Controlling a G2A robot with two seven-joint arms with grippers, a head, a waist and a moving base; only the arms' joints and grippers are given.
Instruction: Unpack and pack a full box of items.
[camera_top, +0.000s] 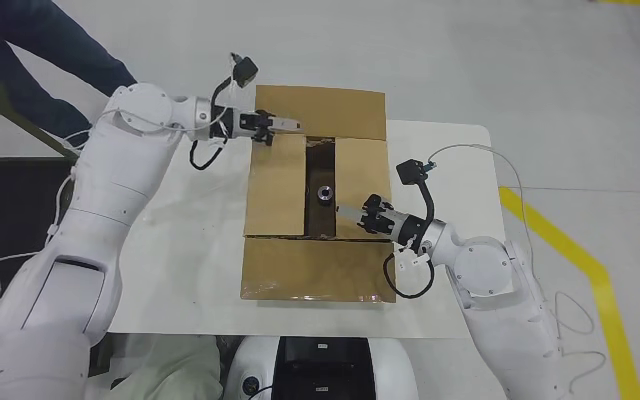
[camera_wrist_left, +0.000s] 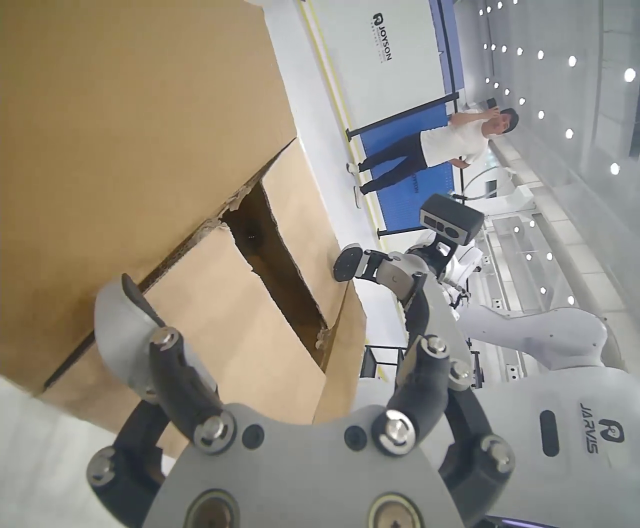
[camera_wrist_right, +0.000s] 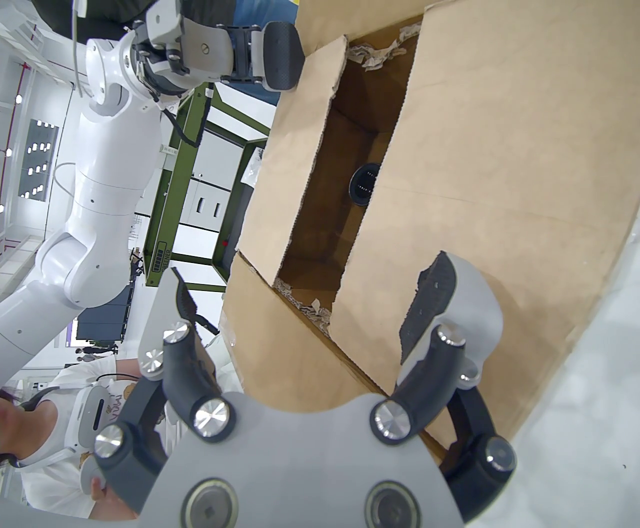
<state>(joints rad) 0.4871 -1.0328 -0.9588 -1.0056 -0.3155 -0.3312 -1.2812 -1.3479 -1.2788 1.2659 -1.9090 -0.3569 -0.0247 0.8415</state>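
Right pincer (camera_wrist_right: 307, 285): fingers spread wide with nothing between them; it hangs over the near-right part of the box (camera_top: 268, 215), at the edge of the right inner flap (camera_top: 362, 180) beside the gap (camera_top: 322, 165). Whether a pad touches the cardboard cannot be told.
Left pincer (camera_wrist_left: 272, 290): likewise wide apart and empty; it sits at the far-left corner of the box, where the far outer flap (camera_top: 320, 110) meets the left inner flap (camera_top: 277, 185).
Box: brown cardboard, upright on the middle of the table (camera_top: 170, 250), its top partly open.
Outer flaps: the far outer flap and the near outer flap (camera_top: 310, 270) are folded outward, lying roughly flat.
Inner flaps: both are folded in over the top, apart from each other, with the dark gap between them.
Round dark item (camera_top: 324, 192): down inside the box, seen through the gap; its kind cannot be told.
Table: white, bearing the box.
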